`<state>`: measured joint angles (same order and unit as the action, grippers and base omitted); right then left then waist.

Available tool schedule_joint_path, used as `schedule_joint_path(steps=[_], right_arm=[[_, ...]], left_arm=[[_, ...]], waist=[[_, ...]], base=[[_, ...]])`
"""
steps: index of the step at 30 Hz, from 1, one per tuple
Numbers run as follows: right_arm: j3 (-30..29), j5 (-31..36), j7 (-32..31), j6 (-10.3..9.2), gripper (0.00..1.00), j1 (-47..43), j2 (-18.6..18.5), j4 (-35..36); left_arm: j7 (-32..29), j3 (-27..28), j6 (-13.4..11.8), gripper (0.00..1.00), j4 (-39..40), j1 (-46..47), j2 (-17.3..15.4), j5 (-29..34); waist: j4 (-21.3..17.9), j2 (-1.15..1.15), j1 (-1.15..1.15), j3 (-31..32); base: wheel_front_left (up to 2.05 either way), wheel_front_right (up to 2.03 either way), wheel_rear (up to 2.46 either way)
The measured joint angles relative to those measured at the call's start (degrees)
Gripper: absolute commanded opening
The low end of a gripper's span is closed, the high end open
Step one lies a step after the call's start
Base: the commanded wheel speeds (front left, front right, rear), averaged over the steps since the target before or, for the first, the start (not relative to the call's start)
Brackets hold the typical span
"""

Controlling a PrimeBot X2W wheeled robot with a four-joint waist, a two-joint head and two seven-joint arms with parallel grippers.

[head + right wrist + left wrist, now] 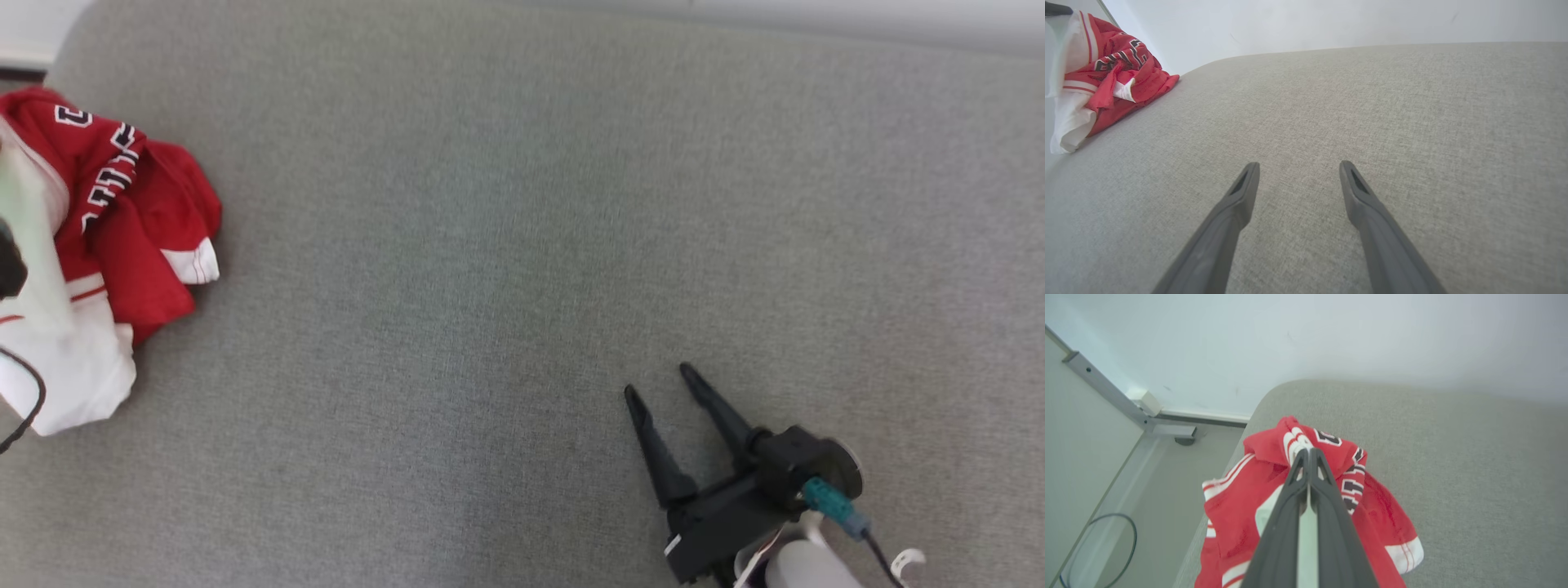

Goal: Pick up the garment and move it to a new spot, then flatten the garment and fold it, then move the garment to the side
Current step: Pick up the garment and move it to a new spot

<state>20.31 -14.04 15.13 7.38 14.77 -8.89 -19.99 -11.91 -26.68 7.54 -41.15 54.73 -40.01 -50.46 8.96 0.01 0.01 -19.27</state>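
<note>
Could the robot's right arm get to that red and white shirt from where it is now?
Probably, though it looks a long stretch. Only bare grey cushion lies between the open right tool and the shirt at the cushion's far left edge. The left tool is shut on it.

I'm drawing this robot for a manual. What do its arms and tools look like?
The right tool has two long, tapering dark fingers on a boxy black body, with a teal connector feeding a black cable, on a pale forearm. The left tool has matching dark grey fingers.
</note>
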Motion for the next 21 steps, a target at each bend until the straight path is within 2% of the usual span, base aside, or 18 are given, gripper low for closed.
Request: schedule_joint_path(steps=[5, 9, 15, 21], right_arm=[[-0.1, -0.4, 0.0, 0.01, 1.00, -2.0, 2.0, -0.9], [-0.6, -0.8, 0.0, 0.01, 1.00, -3.4, 3.0, -1.4], [-1.2, -1.0, 0.0, 0.01, 1.00, -5.7, 4.0, -2.0], [-1.6, -0.9, 0.0, 0.01, 1.00, -6.9, 4.3, -2.5]], left_arm=[[1.7, -6.6, 0.0, 0.00, 7.7, 2.9, -2.7, 0.0], [3.7, -10.6, 0.0, 0.00, 12.4, 5.8, -2.5, -1.0], [7.9, -15.3, 0.0, 0.00, 16.6, 6.9, 3.2, -3.0], [12.5, -21.5, 0.0, 0.00, 18.3, 5.3, 9.9, -3.5]], waist=[[-0.4, 0.00, -0.01, 3.6], [-1.2, 0.00, -0.01, 6.6], [-3.7, -0.01, -0.01, 10.2], [-8.1, -0.01, -0.01, 12.3]], base=[[0.00, 0.00, 0.00], [0.00, 0.00, 0.00], [0.00, 0.00, 0.00], [0.00, 0.00, 0.00]])
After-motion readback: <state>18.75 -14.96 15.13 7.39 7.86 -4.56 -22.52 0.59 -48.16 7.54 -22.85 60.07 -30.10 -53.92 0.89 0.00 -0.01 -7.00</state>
